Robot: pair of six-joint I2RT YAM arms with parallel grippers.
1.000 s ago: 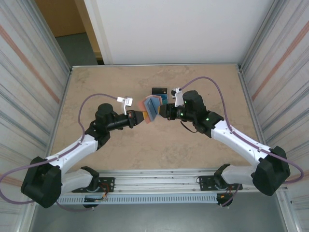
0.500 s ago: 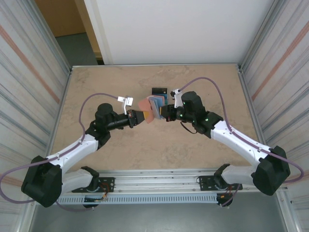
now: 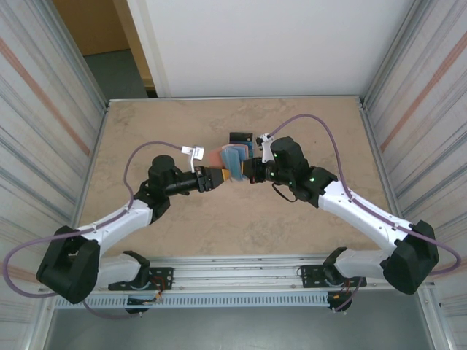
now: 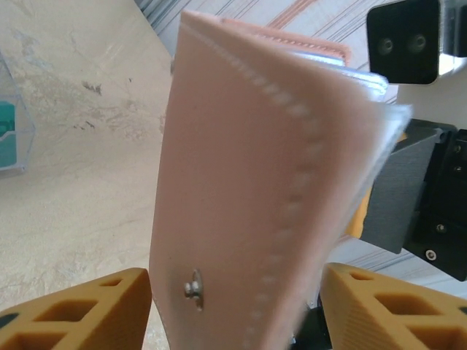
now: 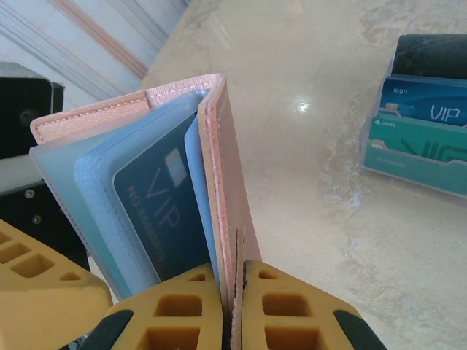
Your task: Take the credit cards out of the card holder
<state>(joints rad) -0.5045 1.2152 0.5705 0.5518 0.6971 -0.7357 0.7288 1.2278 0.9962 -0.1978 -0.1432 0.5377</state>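
The pale pink card holder [image 3: 228,157] hangs open above the table's middle, between my two grippers. My right gripper [image 5: 235,292] is shut on the edge of one leather cover [image 5: 232,182]. A dark blue VIP credit card [image 5: 157,219] sits in a pale blue inner pocket. My left gripper [image 4: 237,313] is open; its yellow fingers [image 4: 87,310] stand either side of the other cover [image 4: 248,197] with a gap on each side. In the top view the left gripper [image 3: 217,175] and right gripper [image 3: 246,170] face each other.
A clear plastic stand [image 5: 419,109] sits on the table behind the grippers with black, blue and teal cards in it; the top view shows this stand [image 3: 241,138] too. Metal walls close in the table on both sides.
My left gripper has opened and let go of the card holder. My right gripper has shut on its cover. The holder has stayed in about the same place.
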